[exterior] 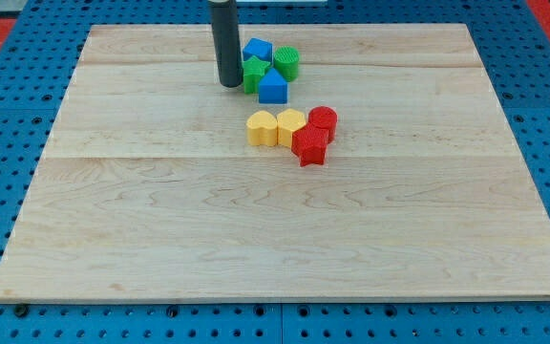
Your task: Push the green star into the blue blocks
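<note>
The green star (254, 72) sits near the view's top centre, squeezed between two blue blocks: one (257, 50) just above it and one (273, 88) at its lower right. A green round block (286, 63) stands to the star's right, touching the cluster. My tip (229, 84) rests on the board right beside the star's left side, touching or nearly touching it. The dark rod rises from there out of the view's top.
Two yellow blocks (262, 128) (290, 125) sit side by side below the cluster. A red round block (323, 120) and a red star (310, 145) lie against their right. The wooden board (256, 239) lies on a blue pegboard.
</note>
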You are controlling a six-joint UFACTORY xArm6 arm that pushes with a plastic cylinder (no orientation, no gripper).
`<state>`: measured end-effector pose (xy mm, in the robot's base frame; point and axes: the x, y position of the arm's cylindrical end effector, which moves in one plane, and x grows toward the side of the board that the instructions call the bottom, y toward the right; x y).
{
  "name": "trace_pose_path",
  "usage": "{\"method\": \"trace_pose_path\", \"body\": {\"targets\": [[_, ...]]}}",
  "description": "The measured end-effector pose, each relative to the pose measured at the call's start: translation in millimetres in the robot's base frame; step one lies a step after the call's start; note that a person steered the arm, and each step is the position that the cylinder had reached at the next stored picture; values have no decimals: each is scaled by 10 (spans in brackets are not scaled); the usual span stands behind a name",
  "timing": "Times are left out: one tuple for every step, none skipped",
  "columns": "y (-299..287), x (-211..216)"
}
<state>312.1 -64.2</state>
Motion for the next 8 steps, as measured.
{"method": "trace_pose_path", "body": {"targets": [[-210, 500], [544, 694], [1081, 513], [924, 316], [772, 509], [753, 168], [753, 82], [753, 84]]}}
